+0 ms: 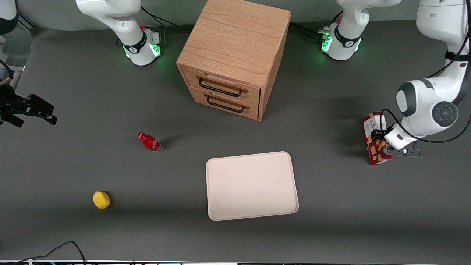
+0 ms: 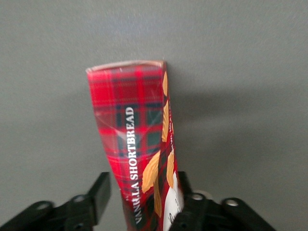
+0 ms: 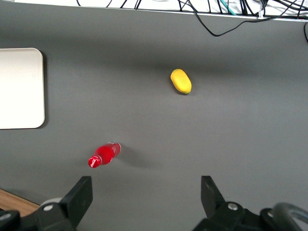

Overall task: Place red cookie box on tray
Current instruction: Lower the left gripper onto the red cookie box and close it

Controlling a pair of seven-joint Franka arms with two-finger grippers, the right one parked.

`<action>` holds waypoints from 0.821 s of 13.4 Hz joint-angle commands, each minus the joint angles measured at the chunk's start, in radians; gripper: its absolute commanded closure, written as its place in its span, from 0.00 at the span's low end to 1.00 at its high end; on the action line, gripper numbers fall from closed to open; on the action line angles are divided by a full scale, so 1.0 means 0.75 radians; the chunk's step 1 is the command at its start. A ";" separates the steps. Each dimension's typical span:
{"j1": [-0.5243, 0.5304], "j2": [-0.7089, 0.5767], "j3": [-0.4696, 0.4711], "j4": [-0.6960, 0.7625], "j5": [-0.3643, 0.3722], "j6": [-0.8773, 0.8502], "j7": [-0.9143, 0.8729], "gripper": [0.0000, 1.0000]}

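Toward the working arm's end of the tabletop (image 1: 331,228), at roughly three o'clock from the tray (image 1: 252,186) and well apart from it, the red cookie box (image 1: 375,141) stands nearly upright with the gripper (image 1: 399,151) at its side. Wrist view: box (image 2: 139,144) sits between the two black fingers (image 2: 98,192); one finger presses the carton's edge, the other shows a sliver of grey between it and the tartan face, so the gripper (image 2: 144,202) is narrowed around the box but, by my reading, not fully clamped. Step in hand looks like securing the grasp before the lift. To do it well: close squarely on the narrow faces, gently, since thin cardboard dents; the panel already shows a crease and a slight bow. Lift straight up before swinging toward nine o'clock, keep the long carton from pivoting in the fingers, then lay or stand it well inside the rim. Materials: carton is glossy printed card, red-and-dark plaid, tan shortbread pictures, white lettering, long and narrow with an open-looking flap edge at the free end. Tray is matte cream, flat, rounded corners, low rim, much wider than the box, nothing on it. Tabletop is dull dark grey, slightly grainy. Elsewhere: oak-grain drawer cabinet (image 1: 233,59) at about twelve o'clock from the tray, small red bottle (image 1: 150,142) at ten, yellow lemon-like object (image 1: 101,200) toward nine.
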 commanded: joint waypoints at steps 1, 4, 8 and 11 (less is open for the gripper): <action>0.003 -0.036 0.003 -0.012 -0.009 -0.004 0.025 1.00; 0.003 -0.081 0.003 0.061 -0.015 -0.140 0.019 1.00; -0.011 -0.131 -0.015 0.453 -0.015 -0.657 -0.071 1.00; -0.015 -0.100 -0.156 0.852 -0.015 -1.019 -0.334 1.00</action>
